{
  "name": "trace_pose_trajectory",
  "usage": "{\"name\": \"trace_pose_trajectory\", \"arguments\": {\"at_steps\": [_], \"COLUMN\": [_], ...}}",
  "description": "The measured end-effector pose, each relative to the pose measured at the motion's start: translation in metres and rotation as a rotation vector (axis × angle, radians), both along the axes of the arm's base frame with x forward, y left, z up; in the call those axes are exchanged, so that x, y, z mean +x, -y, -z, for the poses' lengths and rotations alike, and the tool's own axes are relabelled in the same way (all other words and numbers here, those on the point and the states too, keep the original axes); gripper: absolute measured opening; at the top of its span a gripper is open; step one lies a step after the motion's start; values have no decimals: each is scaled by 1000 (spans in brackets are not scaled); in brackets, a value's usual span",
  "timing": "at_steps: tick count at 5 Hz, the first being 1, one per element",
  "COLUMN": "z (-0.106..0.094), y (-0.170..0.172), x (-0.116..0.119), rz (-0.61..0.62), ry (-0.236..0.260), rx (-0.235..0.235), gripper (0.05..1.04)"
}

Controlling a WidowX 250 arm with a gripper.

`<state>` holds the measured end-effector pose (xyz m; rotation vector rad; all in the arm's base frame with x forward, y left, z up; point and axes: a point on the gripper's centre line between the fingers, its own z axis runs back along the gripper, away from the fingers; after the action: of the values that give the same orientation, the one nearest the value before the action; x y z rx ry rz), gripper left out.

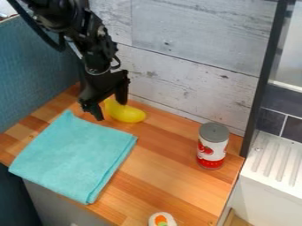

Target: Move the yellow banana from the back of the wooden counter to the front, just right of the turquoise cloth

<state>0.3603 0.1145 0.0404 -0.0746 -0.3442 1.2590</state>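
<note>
The black gripper hangs over the back left of the wooden counter, its two fingers spread apart. Right by it lies a smooth yellow object, rounded and curved like a banana or squash. Its upper left end shows between the fingers, and whether they touch it I cannot tell. In front of the gripper, a folded turquoise cloth lies flat. A can with a grey lid and a red and white label stands upright at the right, well away from the gripper.
At the front edge of the wooden counter is a small white round item with orange and green marks. A whitewashed plank wall rises behind, a blue-green panel at the left. Beyond a dark post at the right lies a white ribbed drainboard.
</note>
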Motion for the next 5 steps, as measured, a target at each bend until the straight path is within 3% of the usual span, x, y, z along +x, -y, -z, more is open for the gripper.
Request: {"name": "trace_pose_trajectory", "arguments": {"at_steps": [1,2,3,4,5], "z": [12,20,20,11,-29], "y": [0,1,1,4,22], "x": [9,17,17,7,-1], "rz": [-22,-33,-64,-46,21], "ry": [7,17,32,41,127], "rx": [-23,-46,-51,-40,41], "gripper": [948,677,624,624,624]}}
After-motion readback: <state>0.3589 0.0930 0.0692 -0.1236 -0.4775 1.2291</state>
